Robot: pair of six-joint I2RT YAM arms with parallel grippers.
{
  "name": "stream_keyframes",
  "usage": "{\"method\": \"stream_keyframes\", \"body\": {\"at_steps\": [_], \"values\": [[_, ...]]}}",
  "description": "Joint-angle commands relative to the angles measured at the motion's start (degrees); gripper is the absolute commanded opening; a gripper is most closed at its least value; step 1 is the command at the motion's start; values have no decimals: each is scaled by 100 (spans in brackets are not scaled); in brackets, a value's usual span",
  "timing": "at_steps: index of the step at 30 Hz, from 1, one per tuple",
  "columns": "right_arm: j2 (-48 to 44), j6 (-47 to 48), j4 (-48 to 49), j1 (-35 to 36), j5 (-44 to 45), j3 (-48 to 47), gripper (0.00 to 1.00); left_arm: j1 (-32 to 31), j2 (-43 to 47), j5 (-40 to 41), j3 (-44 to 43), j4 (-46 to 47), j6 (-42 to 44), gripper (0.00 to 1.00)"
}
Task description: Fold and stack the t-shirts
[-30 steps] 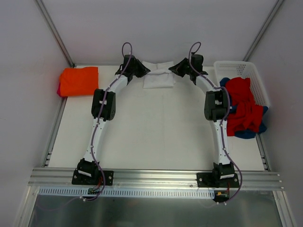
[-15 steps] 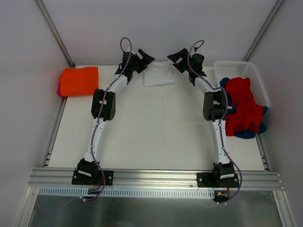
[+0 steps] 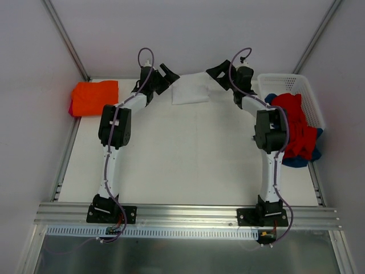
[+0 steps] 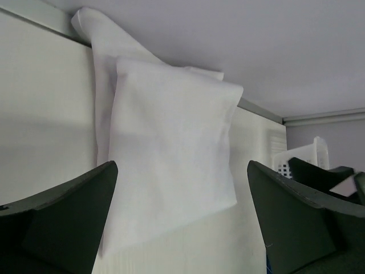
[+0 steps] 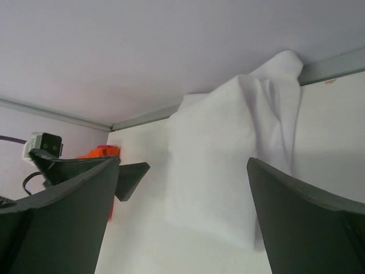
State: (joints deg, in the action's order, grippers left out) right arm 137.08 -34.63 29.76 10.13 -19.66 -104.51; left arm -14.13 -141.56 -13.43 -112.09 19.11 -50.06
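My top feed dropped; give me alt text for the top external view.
A folded white t-shirt lies at the far edge of the table, flanked by the open, empty left gripper and right gripper. An orange t-shirt lies folded at far left; red t-shirts and blue cloth spill from a white basket at right.

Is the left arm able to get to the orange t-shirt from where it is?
Probably yes. The left gripper is open and empty, and nothing lies on the table between it and the orange t-shirt in the far left corner.
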Motion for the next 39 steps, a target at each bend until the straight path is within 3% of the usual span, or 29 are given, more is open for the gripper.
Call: {"method": "stream_keyframes", "body": {"at_steps": [1, 8, 16, 24, 39], "values": [[-1708, 509, 689, 129, -3, 901, 99, 51, 1374, 42, 757, 497, 286, 99], [-3475, 431, 961, 287, 15, 3388, 99, 42, 3062, 306, 3173, 401, 550, 99], [-5056, 519, 953, 446, -64, 5264, 99, -72, 3267, 305, 4037, -197, 287, 99], [-6341, 729, 532, 472, -47, 6494, 100, -266, 2397, 736, 3142, -970, 462, 97], [-8047, 1248, -901, 463, 146, 7146, 99, -213, 121, 1238, 6, -2033, 832, 96]]}}
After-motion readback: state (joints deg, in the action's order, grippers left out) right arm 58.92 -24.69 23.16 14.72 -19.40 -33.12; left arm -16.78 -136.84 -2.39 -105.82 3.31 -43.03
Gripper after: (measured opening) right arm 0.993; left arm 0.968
